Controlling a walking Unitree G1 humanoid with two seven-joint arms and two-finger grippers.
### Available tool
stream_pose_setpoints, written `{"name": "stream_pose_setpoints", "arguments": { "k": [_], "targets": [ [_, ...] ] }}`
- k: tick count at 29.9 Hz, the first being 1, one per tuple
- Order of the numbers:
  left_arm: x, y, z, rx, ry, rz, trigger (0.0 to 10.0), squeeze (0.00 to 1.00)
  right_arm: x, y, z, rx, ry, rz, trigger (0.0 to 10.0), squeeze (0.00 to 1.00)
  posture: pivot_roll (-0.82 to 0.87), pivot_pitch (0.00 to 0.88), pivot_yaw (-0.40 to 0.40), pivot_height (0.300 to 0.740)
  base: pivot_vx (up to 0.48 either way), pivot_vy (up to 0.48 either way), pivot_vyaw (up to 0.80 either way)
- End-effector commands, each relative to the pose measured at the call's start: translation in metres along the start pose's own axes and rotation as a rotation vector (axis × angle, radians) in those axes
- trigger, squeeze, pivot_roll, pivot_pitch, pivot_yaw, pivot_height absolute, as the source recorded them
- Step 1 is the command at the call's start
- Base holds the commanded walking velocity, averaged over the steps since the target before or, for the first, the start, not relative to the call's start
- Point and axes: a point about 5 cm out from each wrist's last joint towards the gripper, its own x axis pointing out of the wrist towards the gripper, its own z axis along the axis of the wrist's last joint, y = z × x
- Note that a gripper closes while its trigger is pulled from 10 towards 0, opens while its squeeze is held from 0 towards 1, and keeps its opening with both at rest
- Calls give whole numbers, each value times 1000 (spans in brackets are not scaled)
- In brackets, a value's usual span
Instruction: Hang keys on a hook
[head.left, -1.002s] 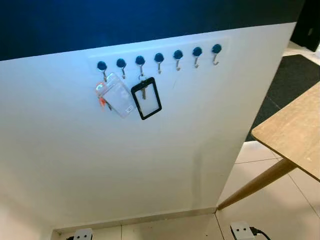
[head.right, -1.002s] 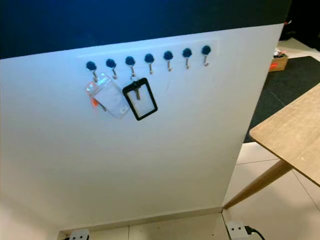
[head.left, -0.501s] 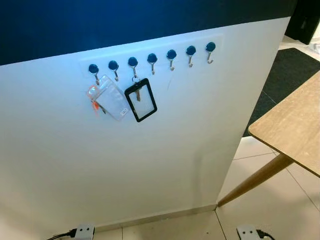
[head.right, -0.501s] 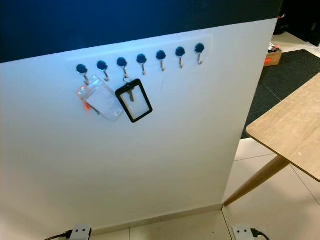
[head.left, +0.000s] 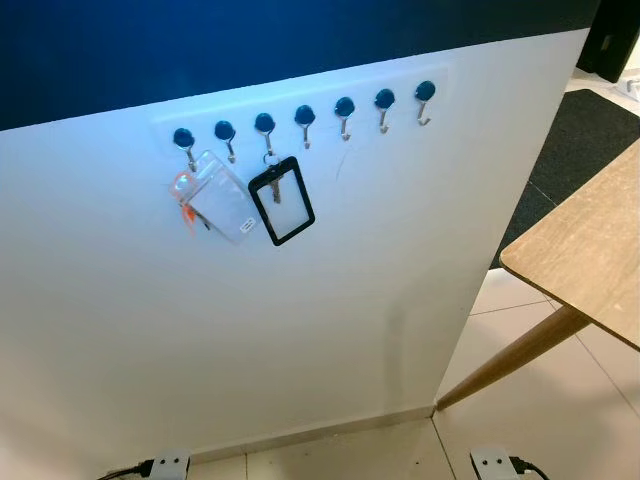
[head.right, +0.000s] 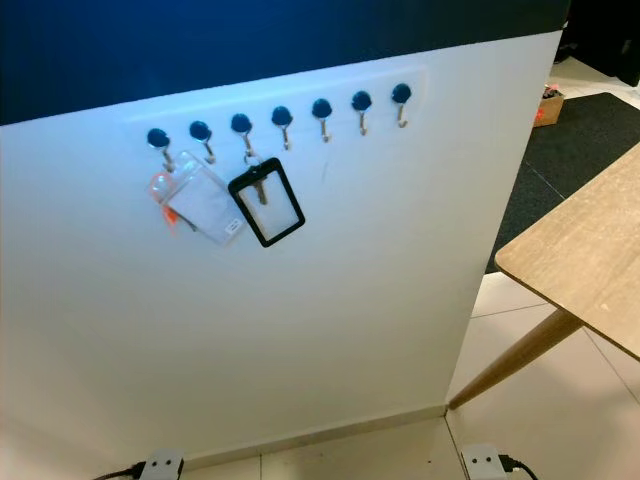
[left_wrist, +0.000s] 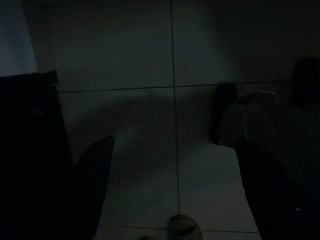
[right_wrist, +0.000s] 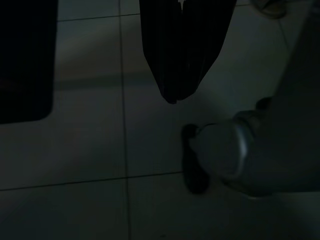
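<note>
A row of seven blue-capped metal hooks (head.left: 304, 117) is lining the white wall panel (head.left: 300, 300). A key in a black-framed card holder (head.left: 281, 199) is hanging from the third hook, beside a clear plastic badge holder (head.left: 217, 196). The left gripper (left_wrist: 172, 175) is hanging spread open over dim floor tiles (left_wrist: 140, 65); the right gripper (right_wrist: 181, 75) is hanging with fingers pressed together, grasping nothing. A light wooden table (head.left: 590, 255) is standing nearby.
</note>
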Motion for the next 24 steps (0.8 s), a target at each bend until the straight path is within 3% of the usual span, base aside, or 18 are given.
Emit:
{"name": "stream_pose_setpoints", "arguments": {
  "k": [1, 7, 18, 24],
  "targets": [
    [-1, 2, -4, 41, 26, -2, 10000, 0, 0, 8, -2, 13, 2, 16, 10000, 0, -201, 94, 146, 740, 0, 0, 0],
    [-1, 1, -1, 80, 14, -14, 10000, 0, -1, 3, -15, 14, 38, 14, 10000, 0, -183, 103, 135, 740, 0, 0, 0],
    [0, -1, -1, 89, 18, -17, 10000, 0, -2, -11, -11, -10, 29, -10, 10000, 0, -166, 114, 109, 740, 0, 0, 0],
    [-1, 2, -8, 33, 21, -2, 10000, 0, -2, -8, -9, -42, 27, -6, 10000, 0, -127, 133, 74, 740, 0, 0, 0]
  ]
}}
